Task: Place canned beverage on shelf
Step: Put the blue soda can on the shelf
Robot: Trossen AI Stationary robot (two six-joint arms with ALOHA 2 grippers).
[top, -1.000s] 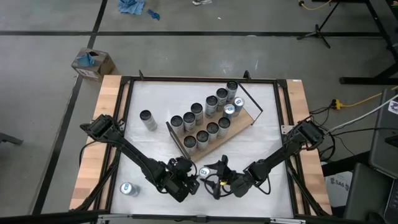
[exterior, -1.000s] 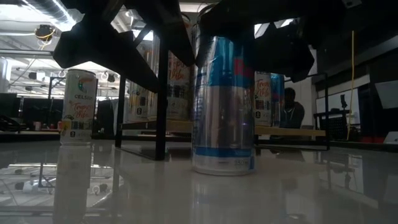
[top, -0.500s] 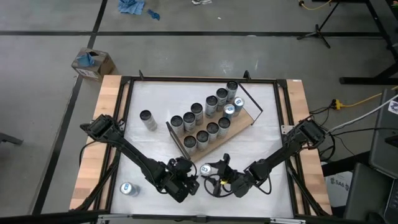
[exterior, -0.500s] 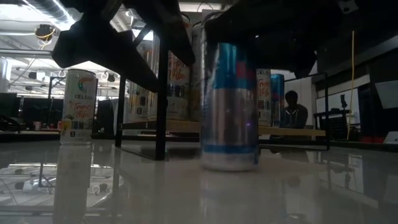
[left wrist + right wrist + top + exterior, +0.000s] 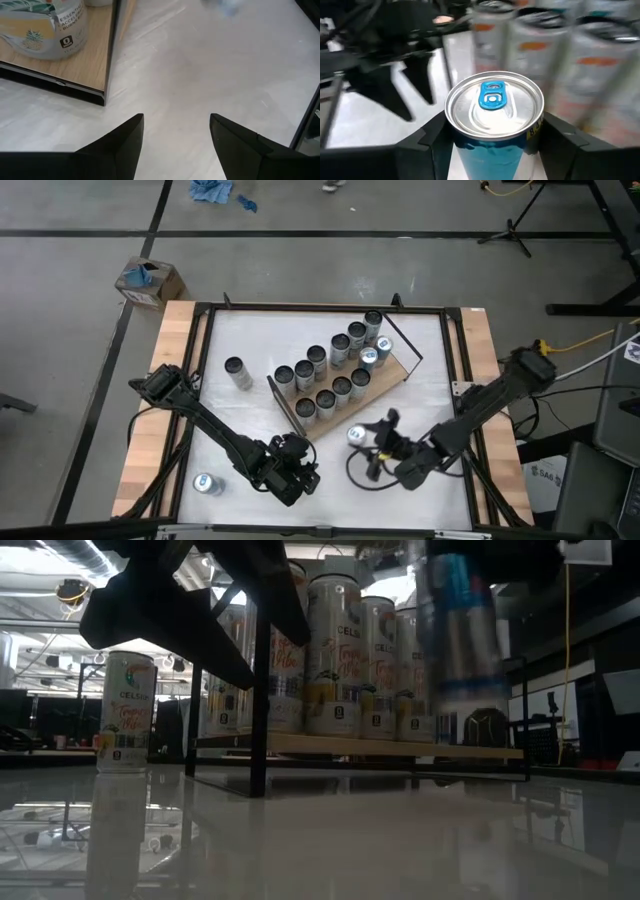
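Observation:
My right gripper [image 5: 363, 440] is shut on a blue-and-silver can [image 5: 493, 102] with a blue pull tab. It holds the can in the air just off the near edge of the shelf [image 5: 400, 366]. The shelf is a wood-grain board carrying two rows of cans, with an open black frame at each short end. In the low view the can [image 5: 455, 640] hangs in front of the shelf [image 5: 350, 745]. My left gripper [image 5: 176, 135] stands open over bare table near the shelf's corner [image 5: 95, 60], touching nothing. My right gripper pinches the can's side wall [image 5: 462, 150] just under the top rim, one finger [image 5: 427, 145] on each side. The fingers reach in nearly level, slanting a little downward, from the table's near right. The can stands upright, lifted clear of the table.
One loose can [image 5: 237, 372] stands left of the shelf, also seen in the low view [image 5: 125, 710]. Another can [image 5: 205, 483] stands at the near left. A black frame [image 5: 455, 380] and pale planks edge the table. White table lies free near and to the right of the shelf.
My right gripper has taken hold of the blue-and-silver can, which stood on the table between the two grippers. It first slid the can a little to the right, then lifted it clear and carried it up, right and toward the shelf.

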